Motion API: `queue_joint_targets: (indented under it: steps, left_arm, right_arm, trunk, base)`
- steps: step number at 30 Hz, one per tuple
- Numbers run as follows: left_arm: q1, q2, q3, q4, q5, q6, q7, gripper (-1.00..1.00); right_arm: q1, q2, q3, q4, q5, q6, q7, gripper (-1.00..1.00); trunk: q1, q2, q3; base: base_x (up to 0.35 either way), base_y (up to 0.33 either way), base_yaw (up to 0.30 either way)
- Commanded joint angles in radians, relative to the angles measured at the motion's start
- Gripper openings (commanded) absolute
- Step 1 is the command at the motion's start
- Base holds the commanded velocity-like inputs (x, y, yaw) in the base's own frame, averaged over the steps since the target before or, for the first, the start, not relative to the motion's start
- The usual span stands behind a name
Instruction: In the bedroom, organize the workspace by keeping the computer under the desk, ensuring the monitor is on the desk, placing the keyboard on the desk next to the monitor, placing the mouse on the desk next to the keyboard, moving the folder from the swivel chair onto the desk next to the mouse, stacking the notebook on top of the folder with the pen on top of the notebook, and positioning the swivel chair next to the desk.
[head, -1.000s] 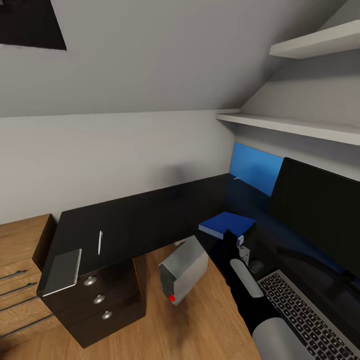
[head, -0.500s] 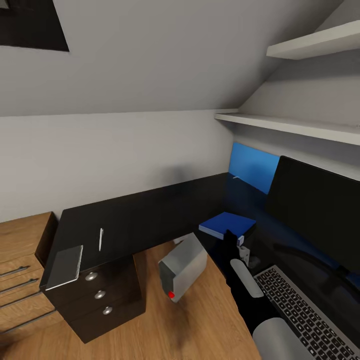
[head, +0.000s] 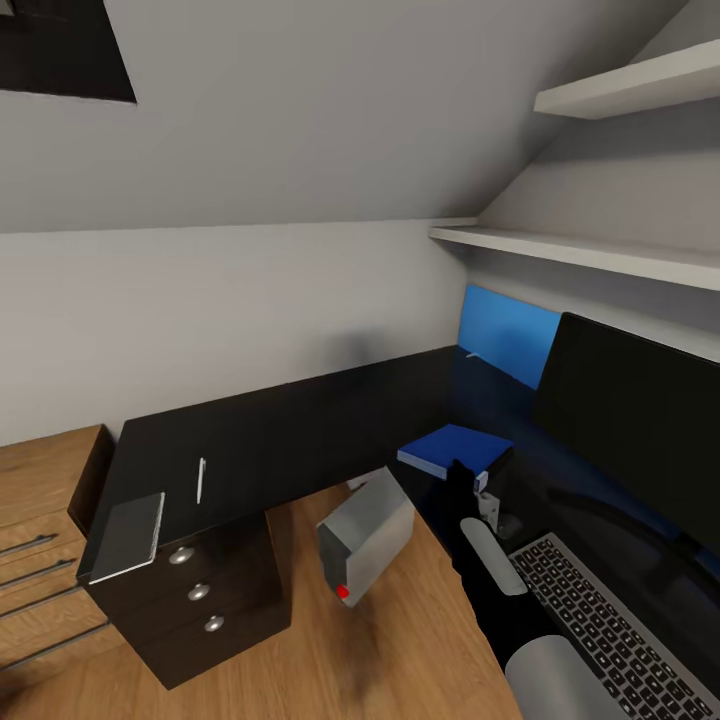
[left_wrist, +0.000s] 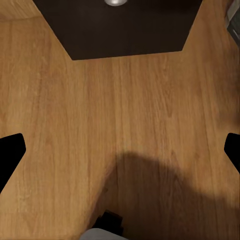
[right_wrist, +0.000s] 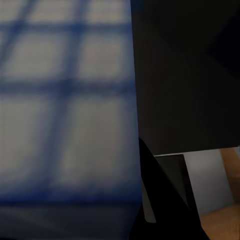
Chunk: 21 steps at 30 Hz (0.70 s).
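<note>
Bright-blue flat folder is held over the glossy black worktop at centre right by the right end effector; left end effector's fingers are spread apart.

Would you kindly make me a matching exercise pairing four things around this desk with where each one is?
Things:
1. notebook
2. pen
3. folder
4. computer

Places:
A. on the wooden floor, under the desk, tilted
B. on the desk corner above the drawer unit
C. held over the desk in front of the monitor, beyond the keyboard
D. on the desk, just beside the notebook

Pairs: 1-B, 2-D, 3-C, 4-A
</note>
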Motion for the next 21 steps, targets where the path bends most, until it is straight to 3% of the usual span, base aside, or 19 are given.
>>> queue_joint_targets:
  steps: [1, 10, 21]
  left_arm:
    - [-0.001, 0.001, -0.009, 0.000, 0.010, -0.005, 0.007, 1.00]
    - [-0.001, 0.001, -0.008, -0.001, 0.011, -0.005, 0.007, 1.00]
    - [-0.001, 0.001, -0.004, -0.023, 0.011, -0.005, 0.005, 1.00]
  right_arm:
    - [-0.001, 0.000, 0.003, -0.001, -0.006, -0.007, -0.003, -1.00]
    - [-0.001, -0.001, 0.003, 0.061, 0.005, -0.015, 0.002, -1.00]
    - [-0.001, -0.002, 0.003, 0.069, 0.008, -0.016, 0.005, -1.00]
  trunk:
    - [0.000, -0.001, -0.001]
    - [0.000, -0.001, -0.001]
    - [0.000, -0.001, -0.001]
  base:
    - [0.102, 0.000, 0.000]
    - [0.023, 0.000, 0.000]
    - [0.000, 0.000, 0.000]
